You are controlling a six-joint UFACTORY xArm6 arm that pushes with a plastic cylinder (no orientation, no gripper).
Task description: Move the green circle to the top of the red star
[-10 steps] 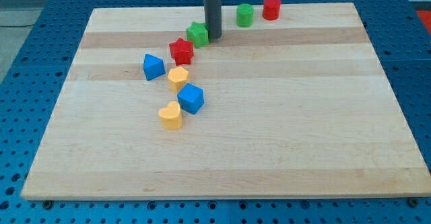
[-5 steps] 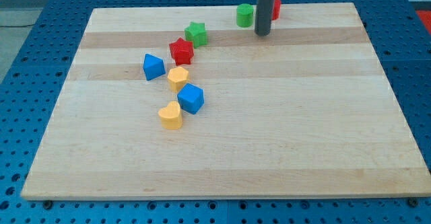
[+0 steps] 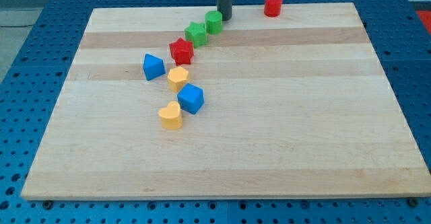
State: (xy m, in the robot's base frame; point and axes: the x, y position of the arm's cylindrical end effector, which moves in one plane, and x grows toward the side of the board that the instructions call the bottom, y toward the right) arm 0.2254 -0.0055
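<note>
The green circle (image 3: 214, 21) sits near the view's top, touching or almost touching the green star (image 3: 196, 33) on its lower left. The red star (image 3: 181, 50) lies just below and left of the green star. My tip (image 3: 224, 17) stands right against the green circle's upper right side. The rod rises out of the view's top.
A red cylinder (image 3: 272, 5) stands at the top right of the wooden board (image 3: 303, 116). A blue block (image 3: 153, 66), a yellow block (image 3: 178, 78), another blue block (image 3: 191, 98) and a yellow heart (image 3: 170, 115) lie below the red star.
My tip went right past the green circle, then came back left, pushing the green circle left and down until it reached the green star.
</note>
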